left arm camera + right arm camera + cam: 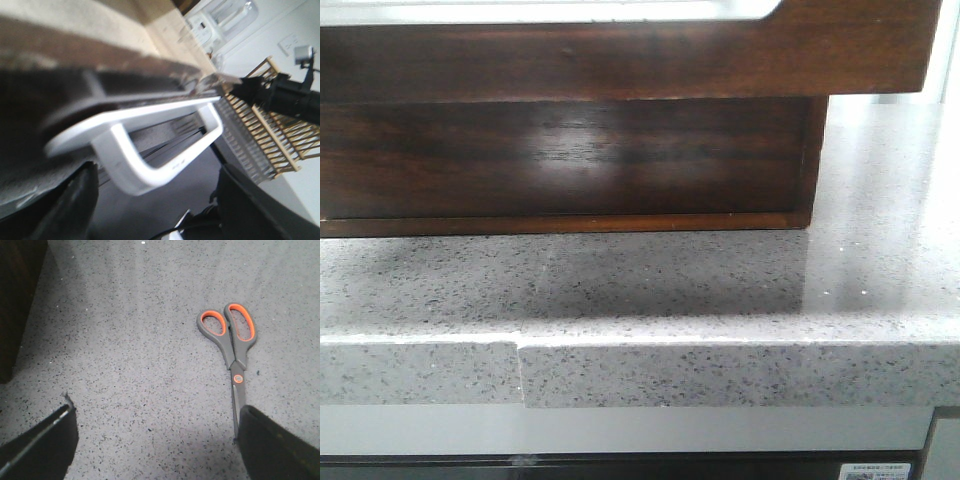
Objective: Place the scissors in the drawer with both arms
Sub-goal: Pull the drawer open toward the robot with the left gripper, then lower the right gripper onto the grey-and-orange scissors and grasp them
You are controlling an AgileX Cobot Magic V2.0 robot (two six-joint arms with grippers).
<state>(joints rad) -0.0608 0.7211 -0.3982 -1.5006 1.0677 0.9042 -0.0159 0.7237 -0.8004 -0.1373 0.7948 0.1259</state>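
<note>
The scissors, grey with orange-lined handles, lie flat and closed on the speckled grey counter. My right gripper is open above the counter; its right finger covers the blade tip and nothing is held. The glossy dark brown drawer fills the top of the front view, with its long cutout along the top edge. My left gripper is open, its fingers on either side of a white bar handle, blurred. Neither gripper shows in the front view.
A dark wooden edge stands by the counter in the right wrist view. A wooden dish rack and a black arm part show in the left wrist view. The counter's front edge runs below the drawer.
</note>
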